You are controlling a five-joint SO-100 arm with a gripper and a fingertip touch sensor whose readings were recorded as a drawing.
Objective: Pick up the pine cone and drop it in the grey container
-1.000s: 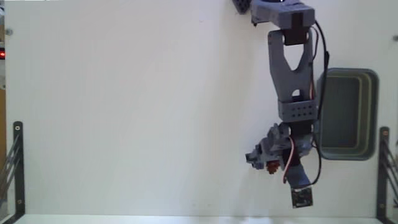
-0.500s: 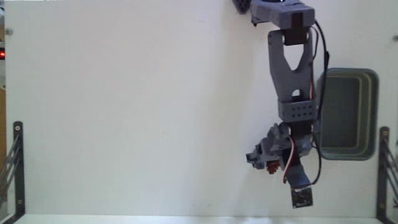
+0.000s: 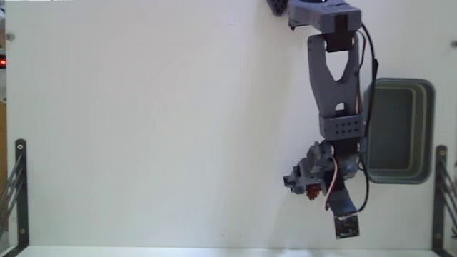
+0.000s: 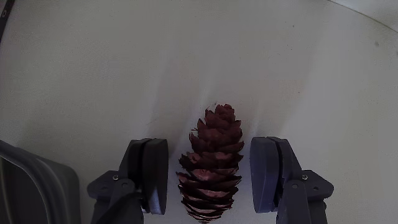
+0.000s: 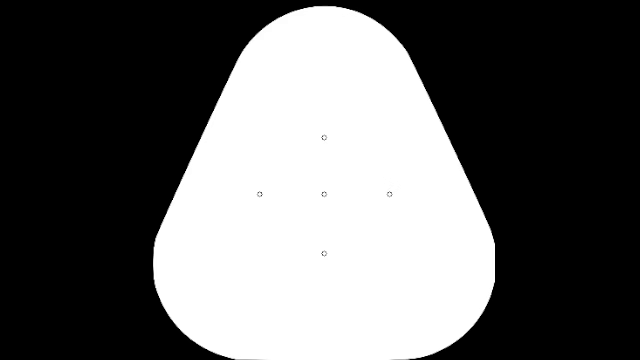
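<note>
Looking at the reddish-brown, scaly, oval pine cone (image 4: 211, 165), we have it lying on the white table (image 4: 93, 74) in the wrist view, tip toward twelve o'clock, right between our two grey fingers. The gripper (image 4: 210, 180) stands open, one pad (image 4: 153, 174) at nine o'clock of the cone, the other at three, each with a sliver of daylight. We judge it light and stiff, but those thin scales look brittle and the bumpy flanks should give good bite, so we'd squeeze gently across the fat middle. The blue-grey rectangular plastic tub (image 3: 400, 130) sits at roughly two o'clock from the gripper (image 3: 308, 187) in the fixed view, nearby.
</note>
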